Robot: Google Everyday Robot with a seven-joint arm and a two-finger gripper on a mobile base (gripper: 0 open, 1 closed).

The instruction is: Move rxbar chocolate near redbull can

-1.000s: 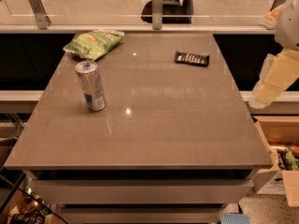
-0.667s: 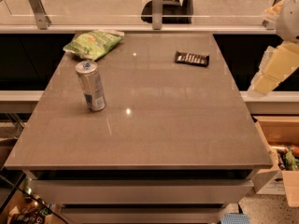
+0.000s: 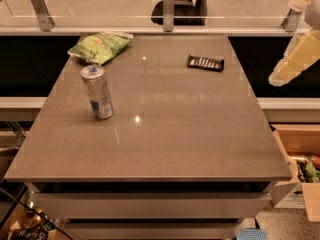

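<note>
Polished speckled tabletop mirrors lights; redbull can gleams metallic; rxbar chocolate in glossy wrapper; chip bag crinkled film; cream, smooth-looking gripper at two o'clock.

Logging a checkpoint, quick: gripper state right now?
Gripper: past the right edge of the table, apart from the rxbar chocolate lying on it; fully open.

The one camera sits high above the near edge of the table. It tilts down and faces the rail at 12 o'clock, far enough back that the whole top fits in view. The gripper hangs at 2 o'clock, beyond the table's right edge.
</note>
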